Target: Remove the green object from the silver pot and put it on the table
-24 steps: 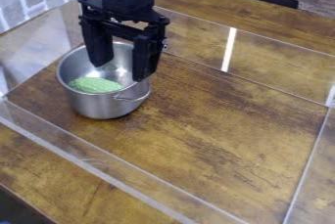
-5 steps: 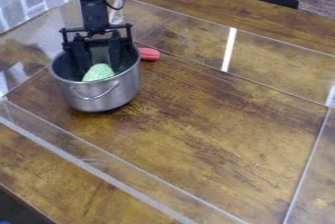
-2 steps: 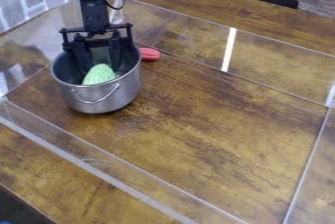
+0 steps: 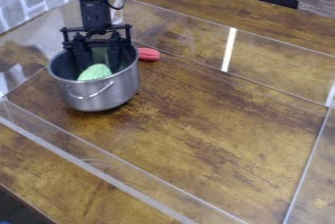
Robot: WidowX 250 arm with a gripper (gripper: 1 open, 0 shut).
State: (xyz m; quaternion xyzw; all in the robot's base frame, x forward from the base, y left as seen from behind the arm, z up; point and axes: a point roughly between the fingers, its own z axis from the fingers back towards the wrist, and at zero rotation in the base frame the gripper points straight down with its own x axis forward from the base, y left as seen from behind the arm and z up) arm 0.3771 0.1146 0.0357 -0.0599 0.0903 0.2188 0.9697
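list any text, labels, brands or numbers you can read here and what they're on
None: no readable text shows anywhere in the view.
The silver pot, the green object, the small red object and the table carry no visible markings.
The end effector is plain black, with no legible label.

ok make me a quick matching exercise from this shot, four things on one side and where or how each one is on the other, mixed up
Things:
1. green object
2. silver pot
3. small red object
4. pincer

Places or states:
A. lying on the table just right of the pot
B. pointing down into the pot, fingers either side of the green object
C. standing upright on the table near the left acrylic wall
D. inside the pot

Pairs: 1-D, 2-C, 3-A, 4-B
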